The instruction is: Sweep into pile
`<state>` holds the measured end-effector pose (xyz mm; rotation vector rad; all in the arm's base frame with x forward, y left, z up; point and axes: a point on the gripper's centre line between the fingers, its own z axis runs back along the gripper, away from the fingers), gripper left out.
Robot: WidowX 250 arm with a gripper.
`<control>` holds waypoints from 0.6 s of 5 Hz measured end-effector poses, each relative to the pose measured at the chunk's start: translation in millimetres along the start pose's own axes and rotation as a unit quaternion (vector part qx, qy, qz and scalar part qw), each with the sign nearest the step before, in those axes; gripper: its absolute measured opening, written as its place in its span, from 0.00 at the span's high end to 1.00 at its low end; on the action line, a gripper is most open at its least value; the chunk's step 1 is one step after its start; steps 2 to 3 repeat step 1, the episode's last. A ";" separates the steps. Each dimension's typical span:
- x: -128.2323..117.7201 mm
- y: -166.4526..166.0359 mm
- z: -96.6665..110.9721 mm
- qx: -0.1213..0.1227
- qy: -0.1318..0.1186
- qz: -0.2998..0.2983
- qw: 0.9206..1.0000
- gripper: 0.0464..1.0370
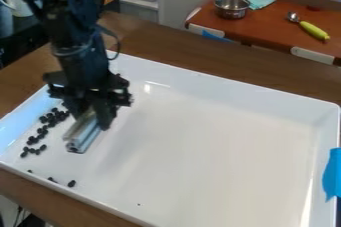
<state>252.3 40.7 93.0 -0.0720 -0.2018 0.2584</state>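
Gripper: the black gripper is at the left part of the tray; its two fingers are closed around the metal bar.
Metal bar: this bar is tilted, its free end toward the near side.
Black pieces: most of these pieces lie in a loose band left of the bar; a few lie apart, nearer.
White tray: the tray stands on a brown table.
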 end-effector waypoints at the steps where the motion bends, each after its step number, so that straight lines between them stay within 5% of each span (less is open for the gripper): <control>1: -5.6 -15.1 -10.9 0.019 -0.014 -0.017 1.000 0.66; 3: -5.6 -15.1 -10.9 0.019 -0.014 -0.017 1.000 0.66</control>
